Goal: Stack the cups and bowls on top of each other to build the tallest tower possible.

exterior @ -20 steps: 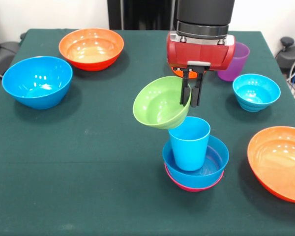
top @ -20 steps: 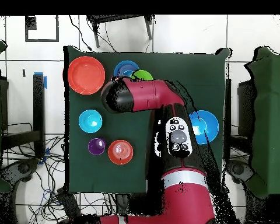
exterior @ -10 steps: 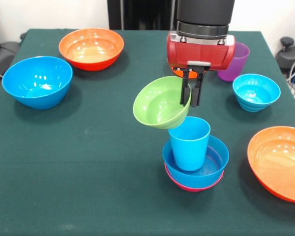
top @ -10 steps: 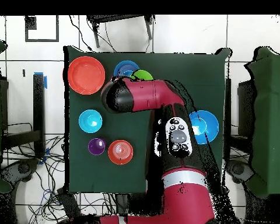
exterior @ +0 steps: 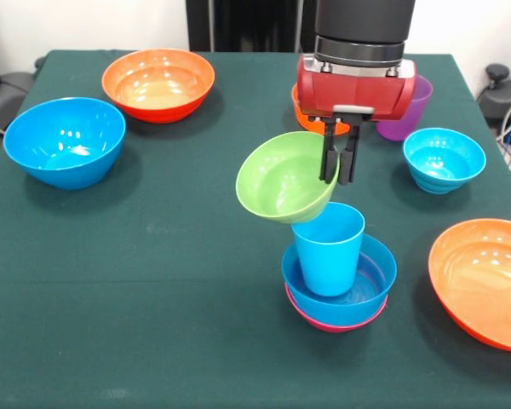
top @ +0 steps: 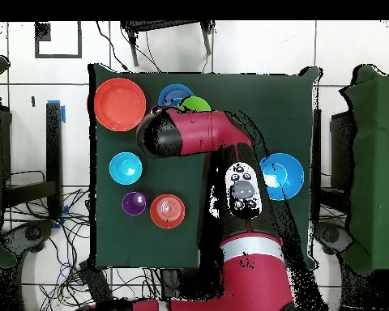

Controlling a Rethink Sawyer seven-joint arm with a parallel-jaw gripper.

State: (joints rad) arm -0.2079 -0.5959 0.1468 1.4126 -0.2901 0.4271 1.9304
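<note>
The table carries everything on its dark green cloth. The arm reaches across it, and its gripper pinches the rim of the green bowl — held tilted in the air, just above and to the left of the light blue cup. That cup stands upright in a blue bowl nested on a pink bowl; this tower sits toward the front edge, right of the middle. A large orange bowl lies at the right edge, a large blue bowl at the left edge, another orange bowl near the far left corner. Toward the far right corner sit a cyan bowl and the purple cup, with a small orange bowl partly hidden behind the gripper.
</note>
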